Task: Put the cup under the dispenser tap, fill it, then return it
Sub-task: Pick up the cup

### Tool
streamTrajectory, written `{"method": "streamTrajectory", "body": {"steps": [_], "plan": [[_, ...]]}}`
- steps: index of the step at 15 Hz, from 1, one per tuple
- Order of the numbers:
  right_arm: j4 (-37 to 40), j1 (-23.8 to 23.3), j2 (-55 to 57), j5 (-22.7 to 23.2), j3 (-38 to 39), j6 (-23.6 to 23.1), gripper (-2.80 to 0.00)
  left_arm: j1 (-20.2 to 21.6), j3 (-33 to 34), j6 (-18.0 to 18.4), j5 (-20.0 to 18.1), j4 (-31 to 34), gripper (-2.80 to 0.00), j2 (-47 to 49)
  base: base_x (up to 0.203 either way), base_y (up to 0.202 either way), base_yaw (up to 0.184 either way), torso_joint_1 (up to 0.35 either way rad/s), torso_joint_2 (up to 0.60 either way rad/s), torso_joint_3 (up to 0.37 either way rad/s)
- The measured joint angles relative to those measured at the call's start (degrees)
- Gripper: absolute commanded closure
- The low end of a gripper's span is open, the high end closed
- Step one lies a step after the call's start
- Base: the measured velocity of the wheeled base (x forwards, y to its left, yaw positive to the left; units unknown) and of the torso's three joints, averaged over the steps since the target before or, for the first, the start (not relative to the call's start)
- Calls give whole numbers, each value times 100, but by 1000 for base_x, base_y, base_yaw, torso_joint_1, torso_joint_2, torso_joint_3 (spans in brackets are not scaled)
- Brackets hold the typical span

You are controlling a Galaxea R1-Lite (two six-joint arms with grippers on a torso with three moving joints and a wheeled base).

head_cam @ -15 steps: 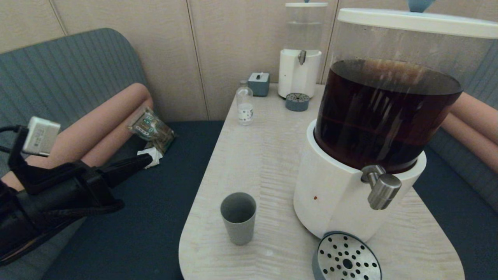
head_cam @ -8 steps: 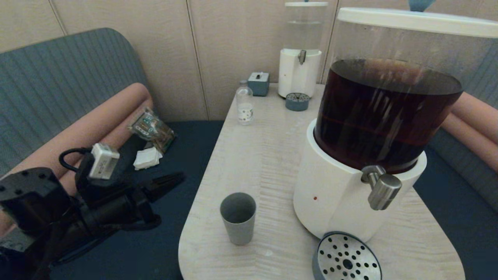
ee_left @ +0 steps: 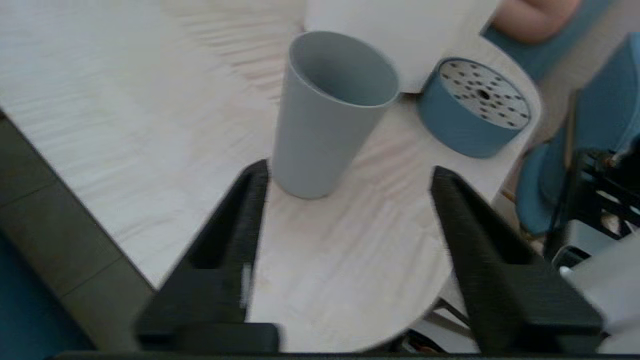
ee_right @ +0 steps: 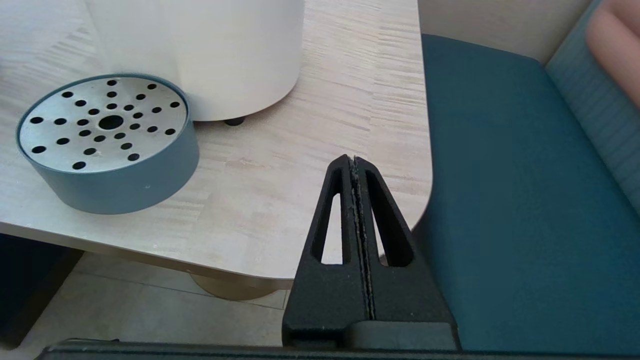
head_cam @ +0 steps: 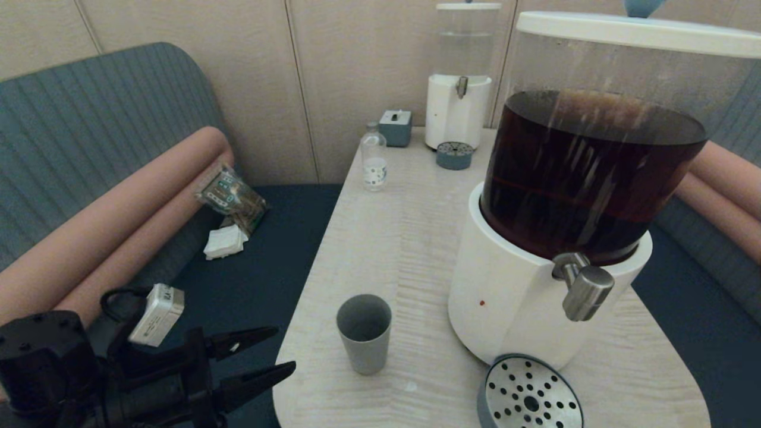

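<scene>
The grey cup (head_cam: 364, 333) (ee_left: 327, 115) stands upright and empty near the table's front left edge. To its right is the big white-based dispenser (head_cam: 523, 297) of dark brown liquid, with its steel tap (head_cam: 585, 291) above a perforated drip tray (head_cam: 529, 395) (ee_left: 475, 107) (ee_right: 105, 140). My left gripper (head_cam: 282, 351) (ee_left: 350, 172) is open just off the table's left edge, pointing at the cup and a short way from it. My right gripper (ee_right: 354, 161) is shut and empty, low by the table's front right corner, out of the head view.
At the back of the table (head_cam: 392, 238) are a small clear bottle (head_cam: 374, 157), a grey box (head_cam: 395, 128) and a small clear-liquid dispenser (head_cam: 458, 101) with its own drip tray (head_cam: 454, 156). A packet (head_cam: 232, 196) and a tissue (head_cam: 225, 242) lie on the bench at left.
My left arm has swung down and toward the table's front left edge, and its fingers, earlier seen together, now stand apart, aimed at the cup. The cup has not moved.
</scene>
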Motion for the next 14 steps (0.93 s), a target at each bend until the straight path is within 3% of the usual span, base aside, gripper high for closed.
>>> {"method": "streamTrajectory", "body": {"steps": [7,10,14], "plan": [[0,0,0,2,0,2,0,193,-43,540,-154,0,-280,224,0,0,0,0,0,0],[-1,0,0,2,0,2,0,185,-228,647,-741,4,-280,613,0,0,0,0,0,0],[-2,0,0,5,0,5,0,84,-590,669,-989,2,-280,985,0,0,0,0,0,0]]}}
